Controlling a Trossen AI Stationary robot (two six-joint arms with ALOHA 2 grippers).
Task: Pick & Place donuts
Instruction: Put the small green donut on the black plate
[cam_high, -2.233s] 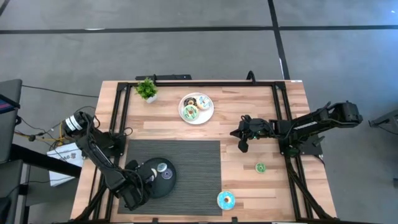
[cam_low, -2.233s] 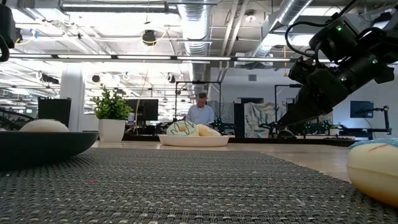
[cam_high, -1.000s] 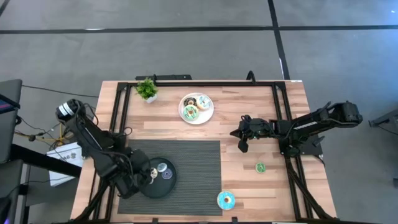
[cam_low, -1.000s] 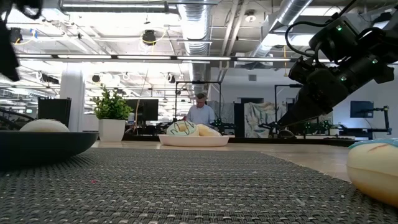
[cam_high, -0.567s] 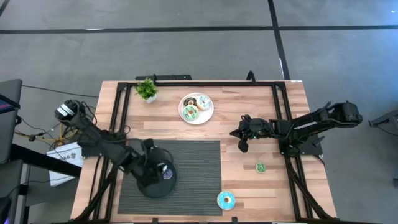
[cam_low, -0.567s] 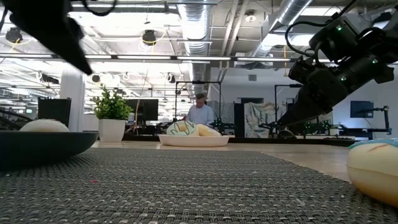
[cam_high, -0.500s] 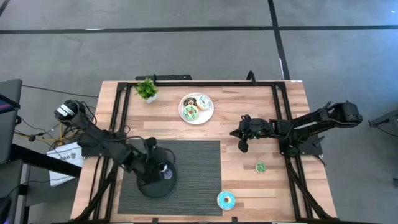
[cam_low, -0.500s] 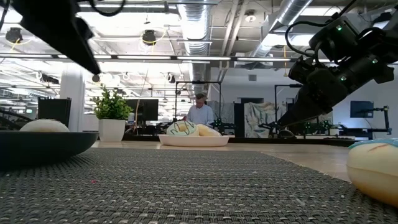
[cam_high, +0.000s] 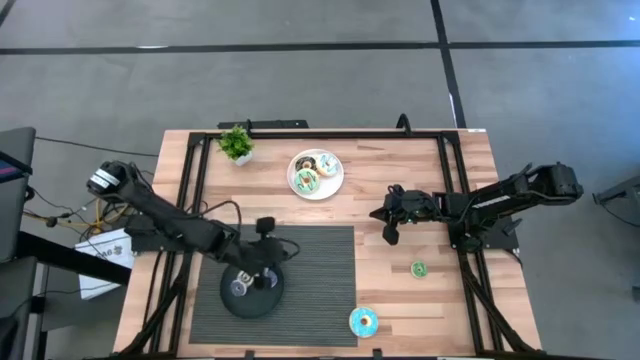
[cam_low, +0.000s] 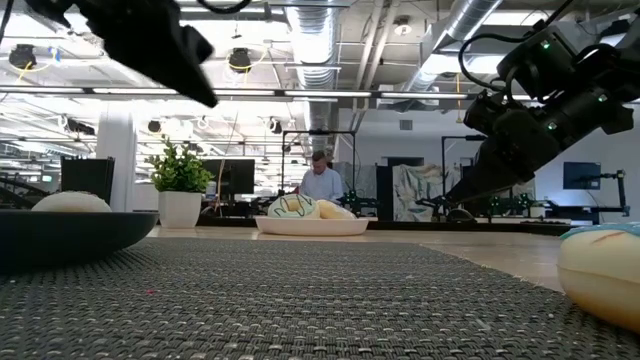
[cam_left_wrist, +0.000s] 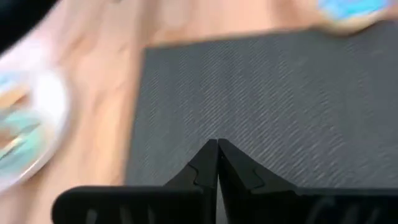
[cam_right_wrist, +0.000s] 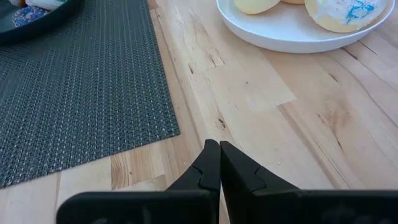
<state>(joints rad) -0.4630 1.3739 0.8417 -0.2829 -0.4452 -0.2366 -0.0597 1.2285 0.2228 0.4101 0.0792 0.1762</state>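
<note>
Left gripper (cam_high: 272, 262) over the far edge of the black dish (cam_high: 238, 299), above the grey mat (cam_high: 310, 285), fingers (cam_left_wrist: 208, 163) pressed together with nothing between them. Beneath and just behind it, inside the dish, three small donuts, pale and purplish. Ahead of this gripper and off to one side, past the mat's corner, the blue donut (cam_high: 363, 321) flat on the bare wood; farther the same way, the small green donut (cam_high: 418, 269). Away from the gripper on the far side of the mat, the white plate (cam_high: 298, 184) with a green-iced donut (cam_high: 307, 181), a second pale one with blue streaks (cam_high: 328, 165), and a dark one between them at the back edge. Beside the plate, a small potted plant (cam_high: 236, 144).

Right gripper (cam_high: 388, 232) waiting over bare wood (cam_right_wrist: 261, 118), off the mat's side edge, tips closed tight on nothing. Plate ahead of it and near; small green donut beside its arm, blue donut farther out on the same side.

In the low view, a person (cam_low: 322, 184) in the room beyond the table.
</note>
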